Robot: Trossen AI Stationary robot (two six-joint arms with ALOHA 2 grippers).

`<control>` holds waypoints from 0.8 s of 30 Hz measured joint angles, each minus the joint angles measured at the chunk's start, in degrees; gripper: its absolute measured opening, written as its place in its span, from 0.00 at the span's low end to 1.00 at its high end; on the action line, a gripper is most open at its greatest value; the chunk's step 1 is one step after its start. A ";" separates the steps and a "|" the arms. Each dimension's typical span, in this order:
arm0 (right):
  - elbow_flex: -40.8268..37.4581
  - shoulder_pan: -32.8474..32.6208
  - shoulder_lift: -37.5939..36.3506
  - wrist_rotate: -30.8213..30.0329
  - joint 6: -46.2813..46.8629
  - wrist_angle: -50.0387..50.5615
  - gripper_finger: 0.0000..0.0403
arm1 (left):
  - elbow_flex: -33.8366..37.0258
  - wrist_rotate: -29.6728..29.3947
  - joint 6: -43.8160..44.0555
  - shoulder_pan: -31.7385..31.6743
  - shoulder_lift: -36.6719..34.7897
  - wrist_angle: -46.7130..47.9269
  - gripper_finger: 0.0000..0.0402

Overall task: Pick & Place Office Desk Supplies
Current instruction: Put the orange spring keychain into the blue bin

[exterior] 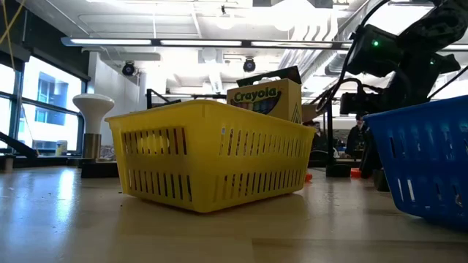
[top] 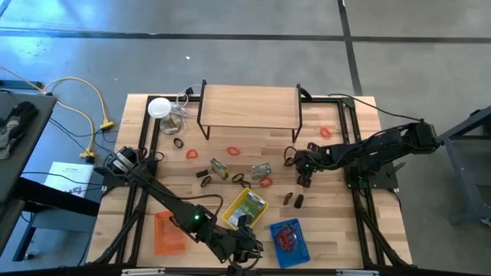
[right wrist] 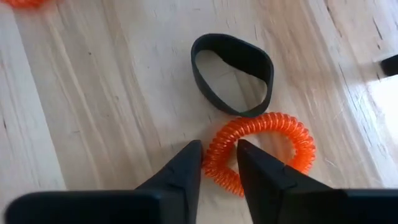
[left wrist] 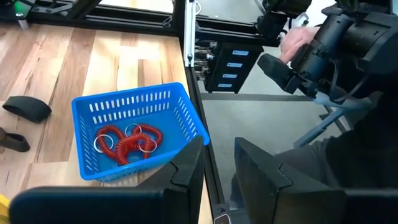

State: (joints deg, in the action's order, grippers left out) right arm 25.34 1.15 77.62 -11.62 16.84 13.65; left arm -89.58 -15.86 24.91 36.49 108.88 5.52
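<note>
- The right gripper (right wrist: 219, 163) is low over the wooden tabletop (top: 337, 222), right of the blue plastic mesh basket (top: 289, 241) as the overhead camera shows it and farther from the tabletop's front edge.
- Its jaws stand slightly parted around one side of an orange coiled-plastic ring (right wrist: 261, 149). The near arc of the coil sits in the gap between the two dark fingertips (right wrist: 186, 163). Whether they are already pinching it, I cannot tell.
- The ring lies flat on the wood. Most of its loop spreads ahead of the jaws and off to one side, so the fingers straddle the coil's wall rather than its hollow centre.
- A black flat rubber band loop (right wrist: 233, 73) lies just beyond the orange ring, touching or almost touching its far arc. It sits outside the jaws.
- The left gripper (left wrist: 217, 165) hovers beside the blue basket at the front edge, jaws apart and holding nothing.
- The blue basket already holds several red coiled rings (left wrist: 127, 142), so I judge it the likely home for the orange one.
- The right arm is plainly the nearer one. The move ahead turns on closing across the coil's thin wall, then lifting clear of the black band.
- A yellow plastic basket (exterior: 208, 150) holding a Crayola crayon box (exterior: 265, 98) stands left of the blue basket.
</note>
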 joint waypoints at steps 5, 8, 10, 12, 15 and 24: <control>0.00 -0.02 0.00 0.04 2.59 -0.05 0.05 | 0.00 0.00 -2.26 -0.01 0.00 -0.01 0.21; 0.00 -0.40 0.02 0.46 4.18 -0.02 0.03 | 0.00 0.00 -4.09 -0.37 0.00 -0.01 0.21; 0.00 -1.76 0.04 -0.27 4.90 -0.07 0.03 | 0.00 0.00 -4.31 -0.58 0.00 0.00 0.21; 0.27 -3.77 -0.72 -1.28 7.04 0.72 0.03 | 0.00 0.00 -4.33 -0.92 0.00 -0.01 0.21; 1.83 -8.97 -2.30 -3.66 11.90 6.48 0.02 | 0.00 0.00 -4.36 -1.43 0.00 -0.01 0.21; 16.06 -32.54 -4.71 -15.37 23.51 16.66 0.02 | 0.00 0.00 -5.21 -3.60 0.00 0.06 0.21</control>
State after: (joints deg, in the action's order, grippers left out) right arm 41.40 -31.40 72.91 -26.99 40.35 30.32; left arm -89.58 -15.86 19.70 32.89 108.88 5.58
